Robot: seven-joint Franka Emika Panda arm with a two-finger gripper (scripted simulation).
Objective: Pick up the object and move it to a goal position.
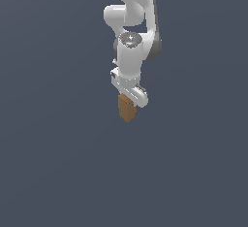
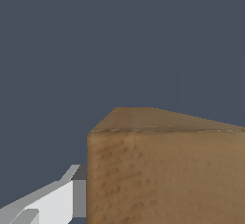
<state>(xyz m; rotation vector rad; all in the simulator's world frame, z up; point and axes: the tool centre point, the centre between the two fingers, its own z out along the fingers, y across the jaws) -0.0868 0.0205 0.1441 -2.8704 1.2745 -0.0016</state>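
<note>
The object is a small brown wooden block, taller than wide. It hangs upright under the white hand of my arm in the middle of the exterior view. My gripper is shut on its upper part, and the block hides the fingertips there. In the wrist view the object fills the near corner, with its lighter end face pointing toward the camera. One white and grey finger presses flat against its side. The other finger is out of frame.
Only a plain dark grey-blue background surrounds the arm and block in both views. No other objects, edges or goal marker show.
</note>
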